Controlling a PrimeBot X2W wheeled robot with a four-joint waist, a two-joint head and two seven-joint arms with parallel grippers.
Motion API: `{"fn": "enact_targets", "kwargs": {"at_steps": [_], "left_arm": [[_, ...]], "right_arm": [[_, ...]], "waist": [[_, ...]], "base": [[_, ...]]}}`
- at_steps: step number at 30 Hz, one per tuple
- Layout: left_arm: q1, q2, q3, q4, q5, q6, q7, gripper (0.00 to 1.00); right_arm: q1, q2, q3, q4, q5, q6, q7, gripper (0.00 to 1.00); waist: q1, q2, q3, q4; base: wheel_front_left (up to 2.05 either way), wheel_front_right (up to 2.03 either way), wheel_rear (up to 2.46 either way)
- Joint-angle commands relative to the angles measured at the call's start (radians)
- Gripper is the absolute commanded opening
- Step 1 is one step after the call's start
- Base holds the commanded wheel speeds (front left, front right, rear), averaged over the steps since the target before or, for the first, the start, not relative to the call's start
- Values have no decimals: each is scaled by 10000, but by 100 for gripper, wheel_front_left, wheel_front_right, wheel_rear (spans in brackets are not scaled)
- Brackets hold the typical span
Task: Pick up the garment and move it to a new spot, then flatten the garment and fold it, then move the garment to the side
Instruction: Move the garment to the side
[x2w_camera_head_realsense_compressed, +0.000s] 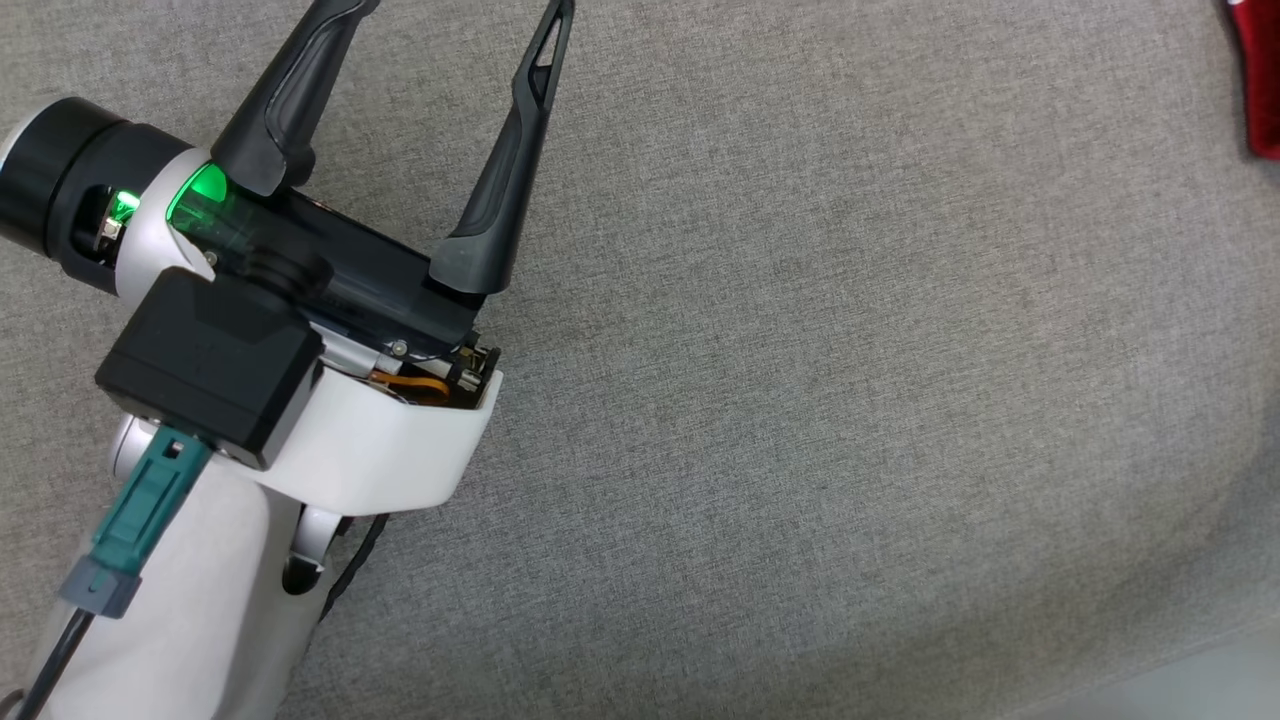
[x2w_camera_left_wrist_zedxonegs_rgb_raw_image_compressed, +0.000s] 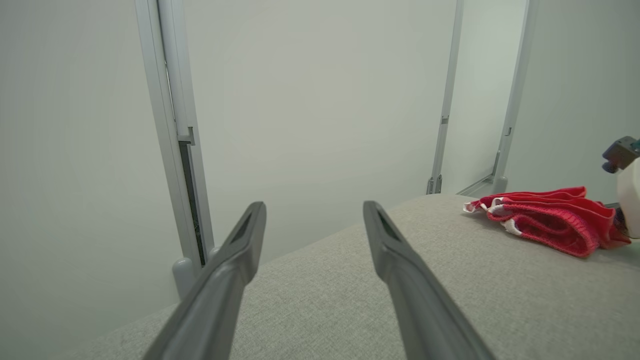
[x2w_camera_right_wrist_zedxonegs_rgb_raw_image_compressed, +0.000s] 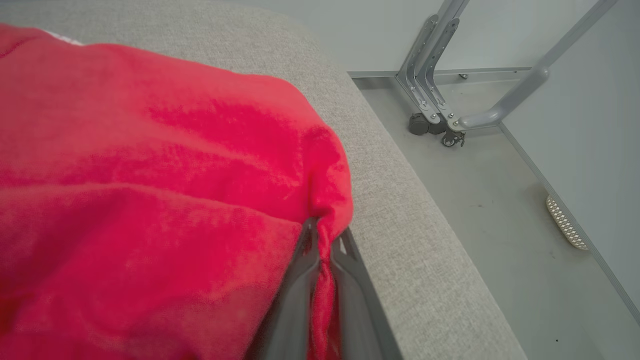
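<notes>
The garment (x2w_camera_right_wrist_zedxonegs_rgb_raw_image_compressed: 150, 200) is a red knit piece with white trim. In the right wrist view my right gripper (x2w_camera_right_wrist_zedxonegs_rgb_raw_image_compressed: 325, 234) is shut on a bunched fold of it at the edge of the grey cushioned surface (x2w_camera_right_wrist_zedxonegs_rgb_raw_image_compressed: 400, 210). The left wrist view shows the garment (x2w_camera_left_wrist_zedxonegs_rgb_raw_image_compressed: 550, 220) lying folded at the far right of that surface, with part of the right arm (x2w_camera_left_wrist_zedxonegs_rgb_raw_image_compressed: 629, 200) beside it. In the head view a sliver of the garment (x2w_camera_head_realsense_compressed: 1262, 80) sits at the top right corner. My left gripper (x2w_camera_head_realsense_compressed: 455, 15) stands open over bare grey fabric, far left of the garment, its fingers (x2w_camera_left_wrist_zedxonegs_rgb_raw_image_compressed: 245, 240) holding nothing.
The grey surface (x2w_camera_head_realsense_compressed: 800, 400) has a rounded edge dropping to a pale floor (x2w_camera_right_wrist_zedxonegs_rgb_raw_image_compressed: 500, 225) on the right. A metal frame on casters (x2w_camera_right_wrist_zedxonegs_rgb_raw_image_compressed: 440, 120) stands on that floor. Pale wall panels with grey uprights (x2w_camera_left_wrist_zedxonegs_rgb_raw_image_compressed: 175, 125) rise behind the surface.
</notes>
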Motion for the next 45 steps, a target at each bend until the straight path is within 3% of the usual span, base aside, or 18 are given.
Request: {"fn": "enact_targets", "kwargs": {"at_steps": [1, 2, 3, 4, 5, 6, 13, 18, 25, 33, 45], "left_arm": [[-170, 42, -2, -35, 3, -55, -5, 100], [-201, 42, -8, -24, -10, -60, -25, 100], [-239, 46, 3, 14, -38, -41, -55, 100], [-239, 45, 4, 40, -56, -23, -80, 100], [-239, 45, 4, 40, -56, -23, -80, 100], [-232, 43, 3, 54, -73, -6, -87, 100], [239, -22, 54, 461, -233, 167, -403, 100], [865, -67, 254, 916, -468, 421, -745, 100], [2117, -9, 701, 1375, -847, 922, -1002, 100], [3345, 50, 1205, 1613, -1254, 1363, -1132, 100], [4570, -345, 1329, 2227, -1782, 1692, -1623, 100]], "right_arm": [[-142, -78, 41, 162, -78, -21, -232, 0], [-220, -82, 39, 250, -92, -22, -336, 0], [-349, -95, 126, 390, -250, -21, -514, 49], [-425, -86, 125, 495, -285, -21, -581, 92], [-425, -86, 125, 495, -285, -21, -581, 92], [-507, -96, 135, 573, -362, -21, -722, 100], [-750, 57, -62, 1413, -785, -21, -1680, 100], [-59, 437, -547, 926, -625, -21, -1971, 100], [2425, 1300, -2151, -2014, -1331, -21, -1969, 100], [5716, 3145, -3418, -5502, -2859, -19, -1960, 100], [8076, 4728, -3512, -9344, -4464, -19, -778, 100]], "waist": [[0, 0, 21, 10], [0, 0, 21, 19], [0, 0, 15, 27], [0, 0, 4, 31], [0, 0, 4, 31], [0, 0, -9, 36], [0, 0, -623, -6], [0, 0, -1556, -135], [0, 0, -2830, -257], [0, 0, -3702, 104], [0, 0, -4649, 1985]], "base": [[0, 0, 0], [0, 0, 0], [0, 0, 0], [0, 0, 0], [0, 0, 0], [0, 0, 0], [0, 0, 0], [0, 0, 0], [0, 0, 0], [0, 0, 0], [0, 0, 0]]}}
